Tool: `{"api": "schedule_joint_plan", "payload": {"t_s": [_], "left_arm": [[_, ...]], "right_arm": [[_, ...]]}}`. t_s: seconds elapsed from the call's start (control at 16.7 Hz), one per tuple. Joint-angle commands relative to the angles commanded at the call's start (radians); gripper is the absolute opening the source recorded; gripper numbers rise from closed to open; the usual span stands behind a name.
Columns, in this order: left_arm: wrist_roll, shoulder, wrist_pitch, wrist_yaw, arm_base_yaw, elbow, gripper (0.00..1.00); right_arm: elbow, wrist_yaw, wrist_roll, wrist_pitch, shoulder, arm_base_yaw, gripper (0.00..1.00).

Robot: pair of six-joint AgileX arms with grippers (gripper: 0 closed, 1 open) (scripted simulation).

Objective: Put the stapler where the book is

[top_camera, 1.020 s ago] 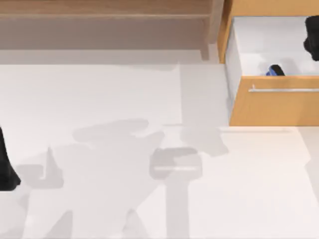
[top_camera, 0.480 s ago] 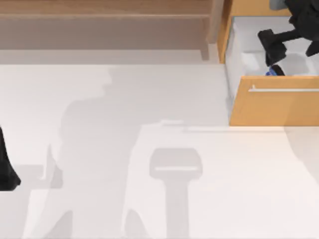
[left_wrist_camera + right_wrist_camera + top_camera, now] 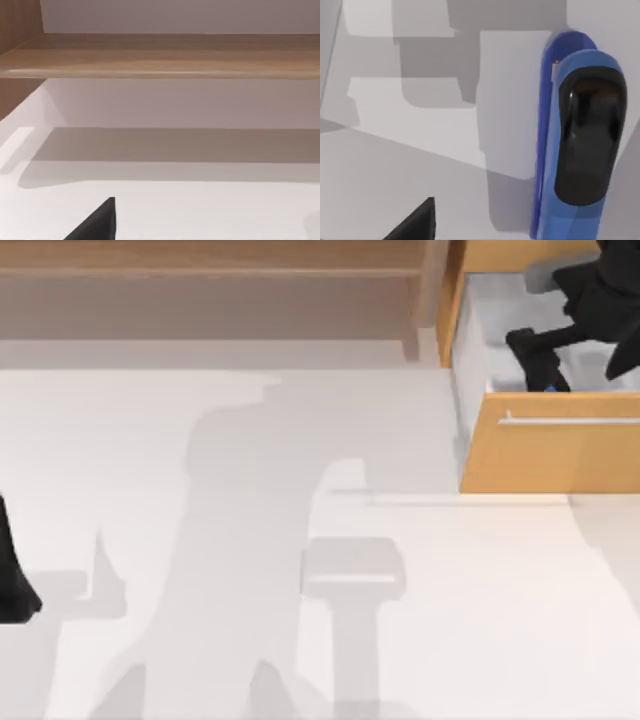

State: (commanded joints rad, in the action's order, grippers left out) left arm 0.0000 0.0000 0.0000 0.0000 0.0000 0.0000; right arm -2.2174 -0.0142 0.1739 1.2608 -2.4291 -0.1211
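Stapler (image 3: 580, 140) lay lengthwise in the open drawer (image 3: 550, 450), directly under the right gripper (image 3: 535, 355), whose finger opening I cannot tell.

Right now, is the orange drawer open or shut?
Open. In the top view the orange drawer front stands pulled out from the cabinet, its white inside exposed, with the stapler lying inside and the right gripper reaching in.

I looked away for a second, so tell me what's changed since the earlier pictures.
The right claw came in from the top view's right edge and dropped into the open drawer, now covering most of the stapler. No grasp is visible. The stapler, drawer and parked left arm stayed put.
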Motion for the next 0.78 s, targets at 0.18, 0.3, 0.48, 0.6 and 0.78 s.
{"api": "schedule_joint_plan", "payload": {"t_s": [0.18, 0.3, 0.48, 0.6, 0.78], "left_arm": [[0.0, 0.0, 0.0, 0.0, 0.0, 0.0, 1.0], [0.0, 0.0, 0.0, 0.0, 0.0, 0.0, 1.0], [0.0, 0.0, 0.0, 0.0, 0.0, 0.0, 1.0], [0.0, 0.0, 0.0, 0.0, 0.0, 0.0, 1.0], [0.0, 0.0, 0.0, 0.0, 0.0, 0.0, 1.0]], "right_arm": [[0.003, -0.001, 0.0, -0.002, 0.001, -0.002, 1.0], [0.007, -0.001, 0.0, -0.006, 0.001, -0.002, 1.0], [0.029, 0.0, -0.001, -0.03, -0.001, -0.003, 1.0], [0.043, 0.0, -0.002, -0.048, -0.005, -0.004, 1.0], [0.062, 0.0, -0.002, -0.074, -0.013, -0.004, 1.0]]}}
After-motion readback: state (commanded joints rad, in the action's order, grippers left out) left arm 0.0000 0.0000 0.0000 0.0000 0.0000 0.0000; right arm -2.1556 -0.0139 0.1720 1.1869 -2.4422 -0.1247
